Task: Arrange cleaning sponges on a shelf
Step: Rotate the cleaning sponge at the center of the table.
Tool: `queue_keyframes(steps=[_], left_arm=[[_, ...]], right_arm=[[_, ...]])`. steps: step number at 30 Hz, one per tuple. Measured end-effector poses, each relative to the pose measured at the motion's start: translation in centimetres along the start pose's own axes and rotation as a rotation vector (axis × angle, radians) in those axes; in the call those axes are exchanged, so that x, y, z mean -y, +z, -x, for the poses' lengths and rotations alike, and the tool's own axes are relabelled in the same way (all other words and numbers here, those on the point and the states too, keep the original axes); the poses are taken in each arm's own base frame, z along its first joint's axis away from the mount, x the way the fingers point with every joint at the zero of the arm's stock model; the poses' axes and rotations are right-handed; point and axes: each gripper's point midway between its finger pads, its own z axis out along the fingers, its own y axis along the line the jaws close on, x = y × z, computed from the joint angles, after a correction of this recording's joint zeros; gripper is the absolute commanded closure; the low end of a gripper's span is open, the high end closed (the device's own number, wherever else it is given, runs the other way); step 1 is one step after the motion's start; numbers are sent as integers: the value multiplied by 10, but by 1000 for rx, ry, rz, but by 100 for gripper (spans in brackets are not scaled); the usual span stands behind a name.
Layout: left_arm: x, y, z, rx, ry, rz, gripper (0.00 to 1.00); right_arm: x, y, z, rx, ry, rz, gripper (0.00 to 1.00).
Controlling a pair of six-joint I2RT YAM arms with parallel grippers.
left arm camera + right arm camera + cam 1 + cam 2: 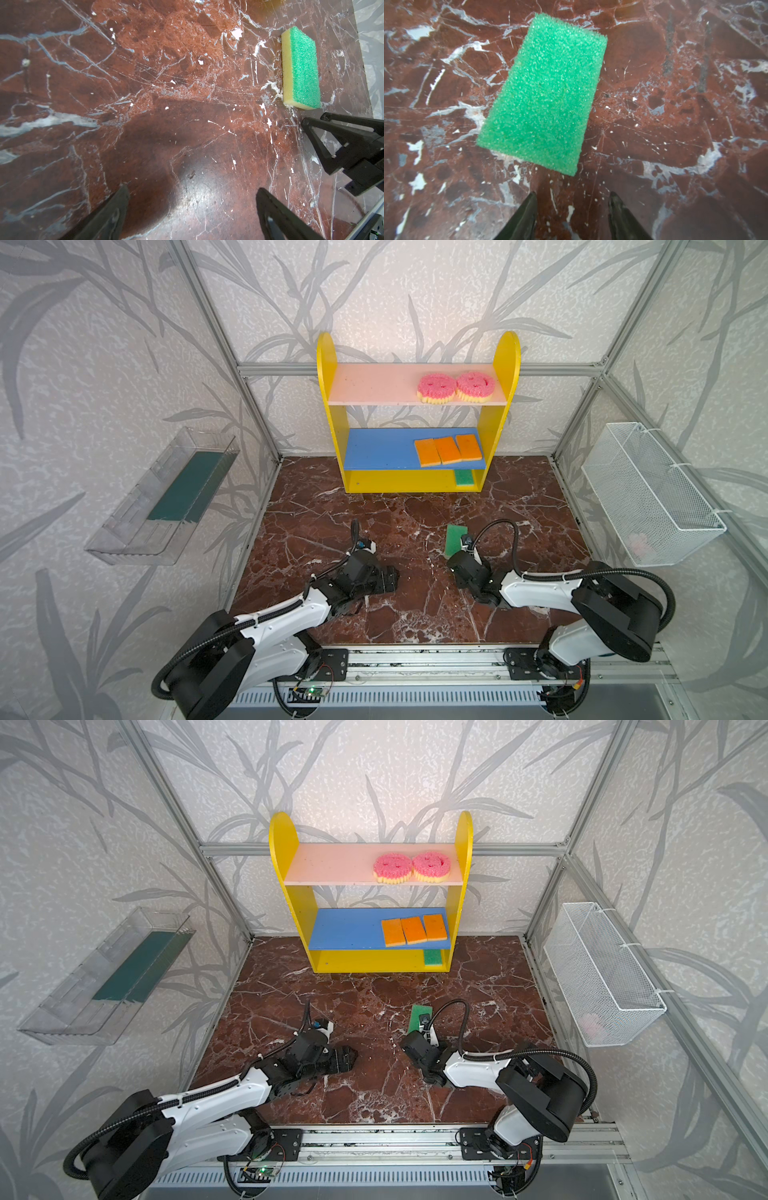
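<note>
Orange sponges point(448, 450) number three, pink sponges point(435, 388) two, green sponges point(454, 539) two.

Your left arm point(282, 616), white links with black joints, stretches low from its base towards the loose green rectangular foam sponge with the yellow underside point(454, 540) and ends well short of it, on the sponge's left. Your left gripper point(192, 189), a black two-fingered claw, points across at that sponge with its jaws spread wide and nothing between them. Your right arm point(536, 589) folds in from the sponge's other side, with the wrist bent downward close to its near end. Your right gripper point(572, 194) hangs tips-down just short of the sponge's near edge, jaws apart, gripping nothing and clear of the foam.
</note>
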Motion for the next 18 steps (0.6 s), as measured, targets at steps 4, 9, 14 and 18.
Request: queue_keyframes(steps=[4, 9, 14, 18], left_arm=[[-1, 1, -1, -5, 1, 5, 3], [-1, 1, -2, -7, 2, 6, 3], [-1, 1, -2, -7, 2, 6, 3], [0, 0, 0, 0, 2, 1, 3]], right_arm=[[-4, -1, -2, -17, 0, 22, 12], [-13, -3, -1, -30, 41, 61, 9], [-31, -2, 9, -27, 89, 90, 7], [-41, 3, 11, -38, 125, 93, 6]])
